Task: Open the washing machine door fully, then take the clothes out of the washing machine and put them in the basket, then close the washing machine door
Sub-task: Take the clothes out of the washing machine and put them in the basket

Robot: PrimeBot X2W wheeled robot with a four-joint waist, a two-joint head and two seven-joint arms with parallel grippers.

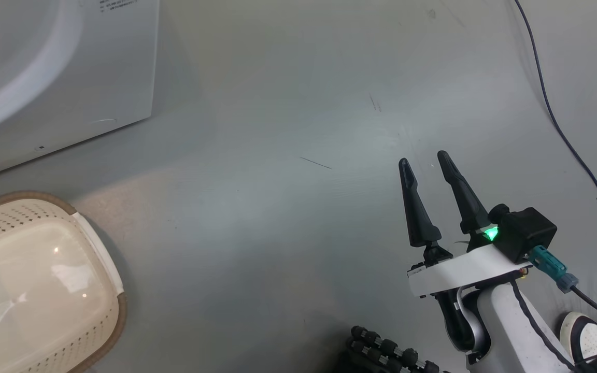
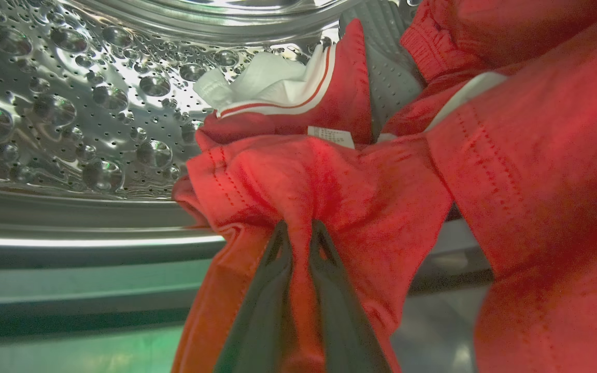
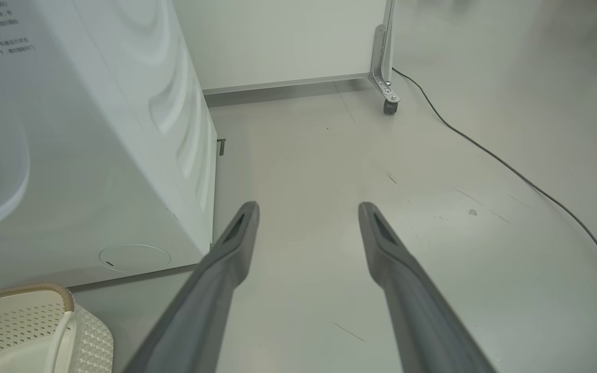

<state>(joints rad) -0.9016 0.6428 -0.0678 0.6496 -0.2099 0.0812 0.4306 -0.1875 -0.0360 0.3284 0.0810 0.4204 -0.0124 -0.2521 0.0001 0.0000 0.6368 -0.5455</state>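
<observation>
Pale grey floor (image 1: 278, 233), with a dark cable (image 1: 563, 129) trailing along its right side in the head view. White washing machine (image 1: 60, 77) at upper left. Cream basket (image 1: 34, 280) on the floor just in front of it; the part in view holds no garment.

Left wrist view: left hand (image 2: 299, 225) inside the perforated steel drum (image 2: 70, 103), fingers nearly together, pinching a fold of the red clothes (image 2: 329, 176). More red fabric with white striped trim is bunched behind and to the right. Right hand (image 1: 423, 158) spread wide, holding nothing, over bare floor to the right of the machine.

Step in hand, judged: unloading. The washing machine door is taken as already open, since the arm reaches the drum. The next move calls for drawing the pinched garment out over the mouth's lip without snagging, carrying it to the basket and releasing it there. The fabric is limp, so a second piece may trail along.
</observation>
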